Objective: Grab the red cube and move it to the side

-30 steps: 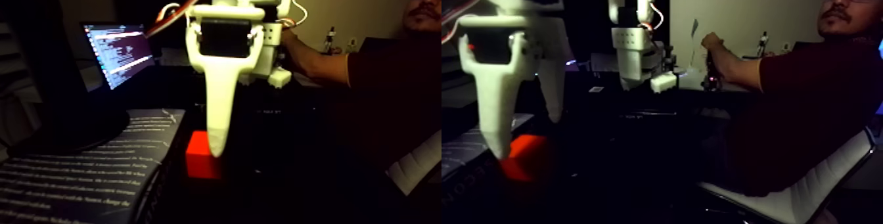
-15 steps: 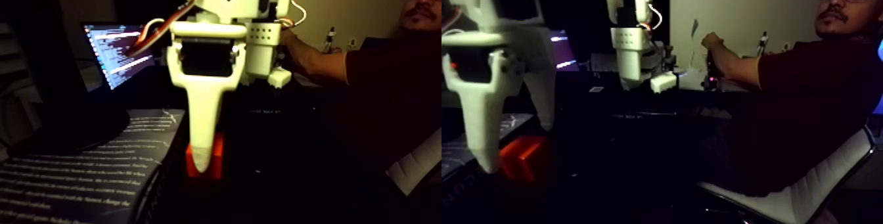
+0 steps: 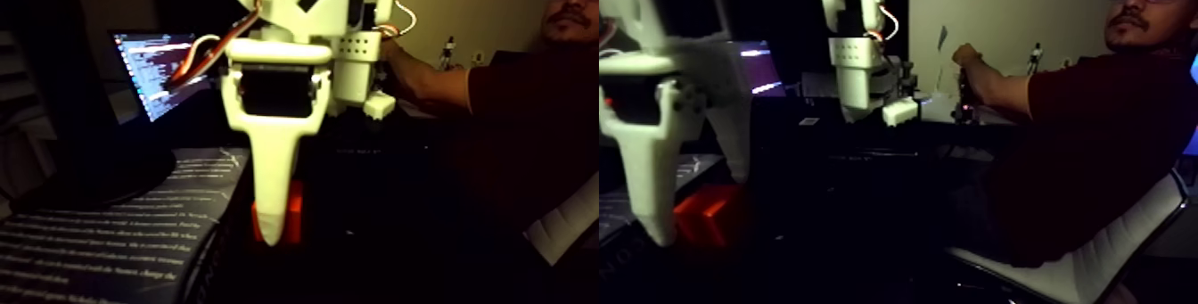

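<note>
Claw (image 3: 278, 229) lowered over red cube (image 3: 293, 202), which rests on dark surface at 6 o'clock; jaw spacing cannot be told. Risk: an off-centre finger may nudge the cube sideways instead of gripping.

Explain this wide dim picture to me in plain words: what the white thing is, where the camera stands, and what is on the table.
This is one wide picture from a fixed camera standing low on the table, holding two nearly equal views side by side. The white thing is a small robot arm; its gripper hangs down close to the lens. Just behind its white finger sits the red cube on the dark table. Whether the gripper is actually pinching the cube cannot be told. At left lie a printed sheet and a lit laptop screen. A seated person is at right.
</note>
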`<state>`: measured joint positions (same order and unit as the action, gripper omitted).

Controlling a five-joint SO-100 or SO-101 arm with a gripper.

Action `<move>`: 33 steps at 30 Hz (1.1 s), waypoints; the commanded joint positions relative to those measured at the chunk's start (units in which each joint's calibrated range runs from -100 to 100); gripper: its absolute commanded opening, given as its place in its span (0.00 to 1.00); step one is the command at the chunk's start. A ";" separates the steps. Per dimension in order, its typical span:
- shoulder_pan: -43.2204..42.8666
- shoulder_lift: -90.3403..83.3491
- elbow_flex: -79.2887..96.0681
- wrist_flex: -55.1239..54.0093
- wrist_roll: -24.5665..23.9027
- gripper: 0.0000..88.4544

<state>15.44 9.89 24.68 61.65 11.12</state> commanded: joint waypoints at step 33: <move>0.63 3.64 -3.41 0.01 0.78 0.36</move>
<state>15.83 13.84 22.41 62.22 11.54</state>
